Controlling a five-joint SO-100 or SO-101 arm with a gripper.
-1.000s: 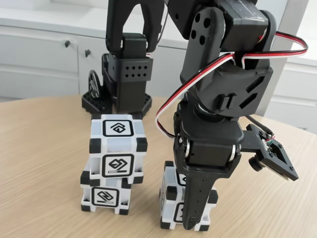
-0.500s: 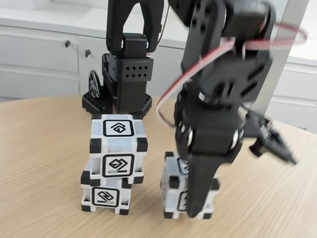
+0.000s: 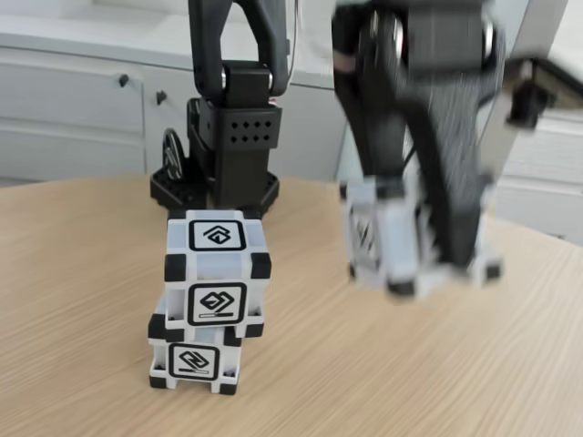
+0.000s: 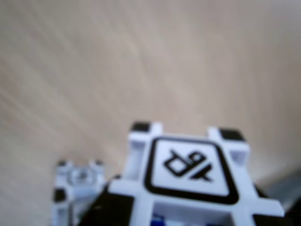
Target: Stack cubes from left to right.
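1. White cabinets (image 3: 82,109) stand behind a pale wooden table (image 3: 82,300), and the arm's black base (image 3: 228,146) sits at the table's far edge in the fixed view.

2. On the left of that view two cubes already form a stack: the lower cube (image 3: 194,360) rests on the table and the upper cube (image 3: 217,264) sits on it, squarely enough though set slightly back.

3. The third cube (image 3: 392,241) is off the table, to the right of the stack and at about the level of the upper cube; it is blurred with motion.

4. The gripper (image 3: 428,264) comes down from above, with a black finger crossing the near face of the third cube. The jaws appear to pinch this cube from two sides, since nothing else holds it in the air.

5. In the wrist view the third cube (image 4: 188,183) sits close under the camera with its glyph face up, and the stack (image 4: 75,188) shows small at the lower left.

6. My judgement: the step in hand is the carry of the last cube to the stack.

7. The next move calls for more height, to clear the upper cube's top, then travel leftward in the fixed view, a centred descent and a gentle release, since the stack may topple if nudged.
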